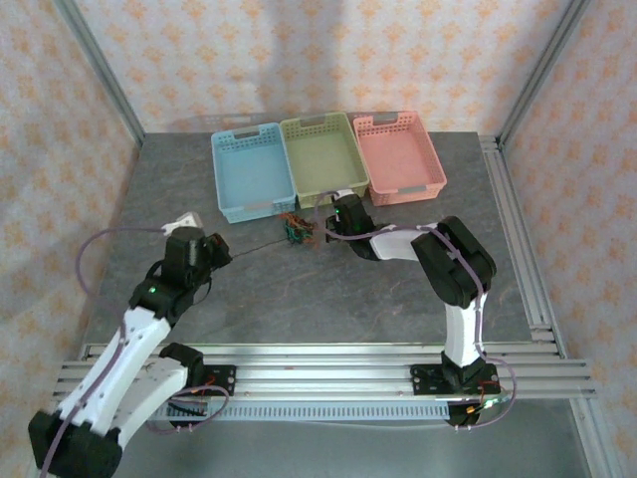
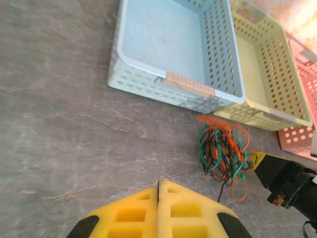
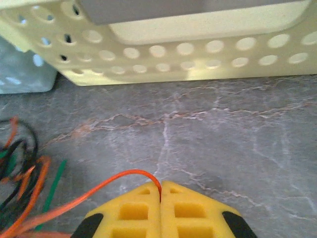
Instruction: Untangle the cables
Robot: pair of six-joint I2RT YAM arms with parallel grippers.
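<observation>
The cables lie bunched in a small knot of black, red-orange and green wires on the grey table, just in front of the blue and green baskets; the knot is ahead and right of my left gripper. My left gripper is shut, and a thin black strand runs taut from the knot to it. My right gripper sits right of the knot, shut on a red-orange cable that arcs out of its pads leftward toward the bunch.
Three empty baskets stand side by side behind the knot: blue, green, pink. The green basket's wall is close ahead of my right gripper. Aluminium rails edge the table.
</observation>
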